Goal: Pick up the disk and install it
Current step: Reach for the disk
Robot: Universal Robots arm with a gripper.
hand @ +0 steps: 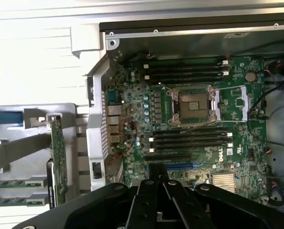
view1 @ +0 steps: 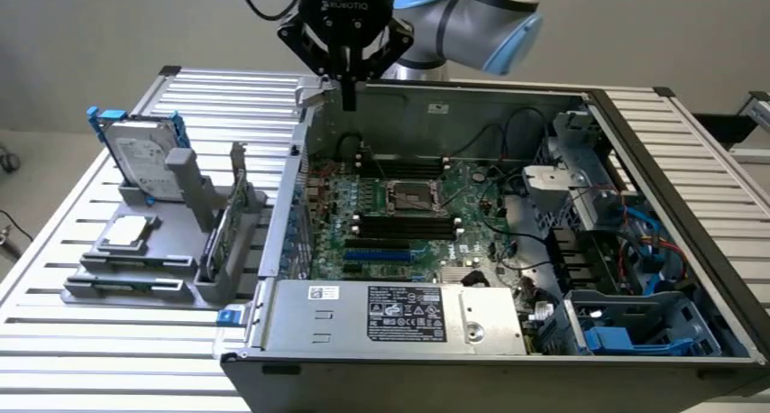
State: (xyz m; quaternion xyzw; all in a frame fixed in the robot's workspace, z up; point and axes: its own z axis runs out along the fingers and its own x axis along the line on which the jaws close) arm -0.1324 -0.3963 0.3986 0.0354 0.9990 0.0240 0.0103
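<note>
The disk, a silver-grey drive with a white label and blue frame, stands upright in the grey holder at the exterior view's left. My gripper hangs shut and empty above the back left corner of the open computer case, well to the right of the disk. In the wrist view the shut black fingers point down over the green motherboard. A blue strip of the disk's frame shows at that picture's edge.
A green card stands upright in the holder beside a small silver chip. A large silver box with a black-and-white label fills the case's front. Blue drive bays sit at the case's front right. The slatted metal table surrounds everything.
</note>
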